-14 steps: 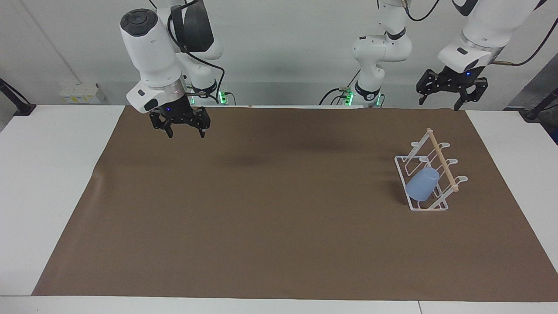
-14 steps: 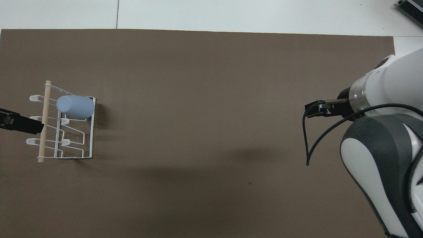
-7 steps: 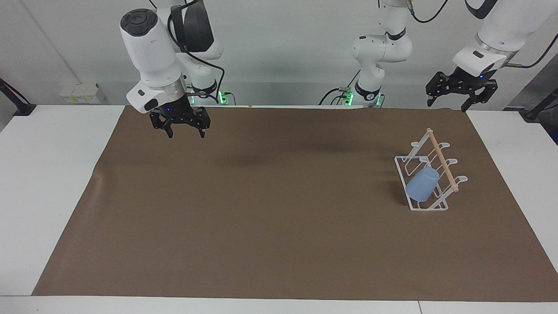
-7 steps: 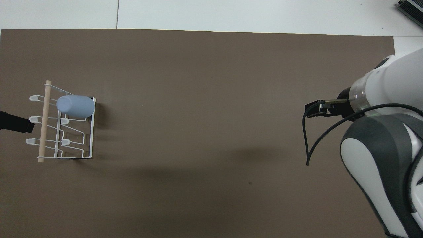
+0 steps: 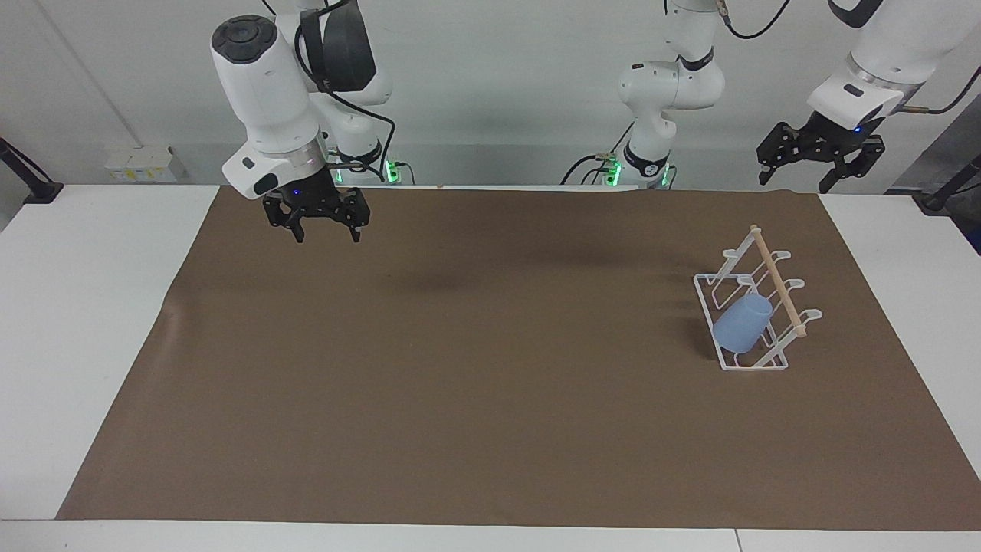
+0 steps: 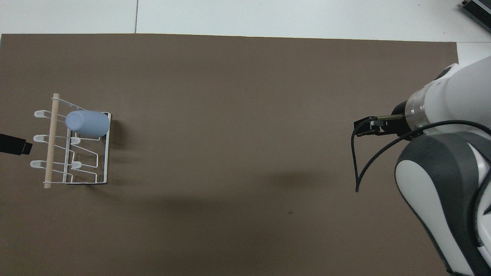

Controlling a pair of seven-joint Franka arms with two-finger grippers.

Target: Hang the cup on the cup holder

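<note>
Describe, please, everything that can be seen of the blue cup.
The cup is a small, plain, light-blue tumbler without a handle, matte like plastic, slightly narrower at its closed base. It hangs tilted on the cup holder, slipped over a prong at the end farther from the robots, closed base pointing up toward the wooden dowel. Only the rack touches it. It sits toward the left arm's end of the table. No gripper is near it.

- One cup (image 5: 742, 324), light blue, on the holder.
- One cup holder (image 5: 755, 299), white wire with one wooden dowel (image 5: 779, 281).
- One brown mat (image 5: 490, 368).
- Two arms, each with one gripper: left gripper (image 5: 821, 156), right gripper (image 5: 317, 218).
</note>
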